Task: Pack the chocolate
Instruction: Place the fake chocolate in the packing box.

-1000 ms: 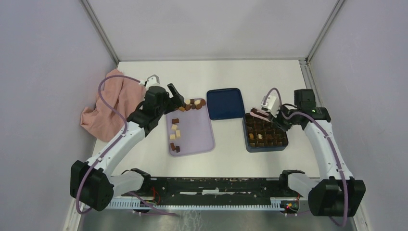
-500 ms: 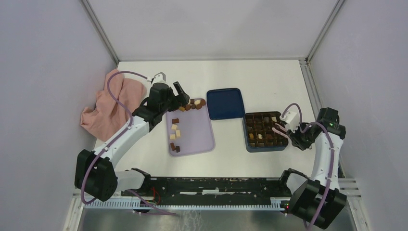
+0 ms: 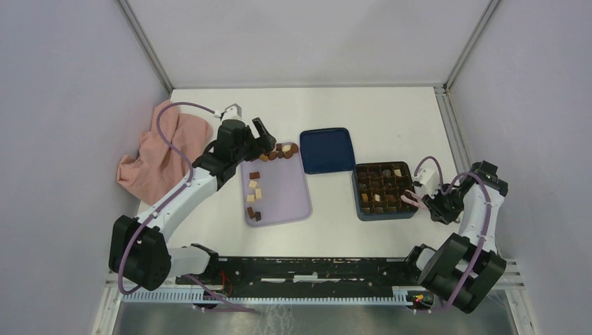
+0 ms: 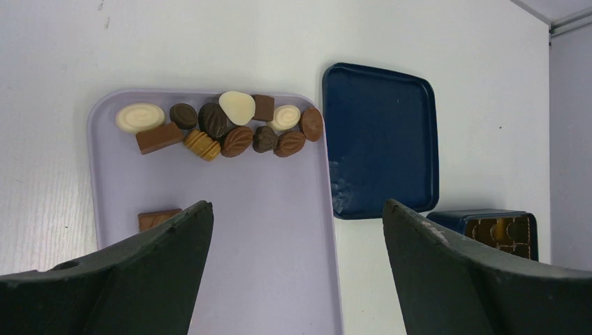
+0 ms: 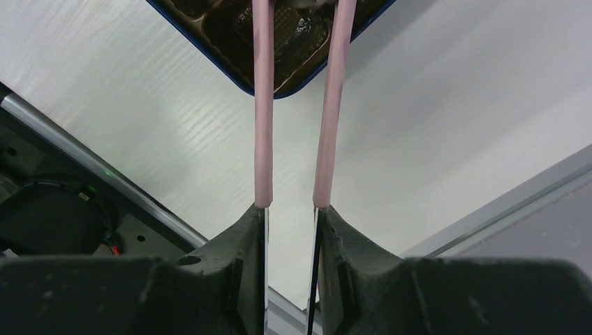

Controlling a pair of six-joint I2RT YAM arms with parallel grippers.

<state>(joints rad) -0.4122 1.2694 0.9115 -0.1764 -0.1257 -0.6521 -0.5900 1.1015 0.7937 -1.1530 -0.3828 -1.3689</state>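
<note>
Chocolate pieces, brown & cream (image 4: 237, 139), are clustered on flat lilac tray (image 4: 279, 279) by wide-open left claw (image 4: 297, 209); right claw (image 3: 412, 198) state can't be told.

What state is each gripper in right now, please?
Left gripper: open wide, holding nothing.
Right gripper: state can't be told, nor whether it holds anything.

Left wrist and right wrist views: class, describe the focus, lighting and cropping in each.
Left wrist view: the chocolate and lilac tray are sharp and evenly lit, the blue lid shows a faint sheen, and the dark jaws crop the lower corners. Right wrist view: the box is cut by the top edge and dim inside; a soft shadow lies on the table beside it.
</note>
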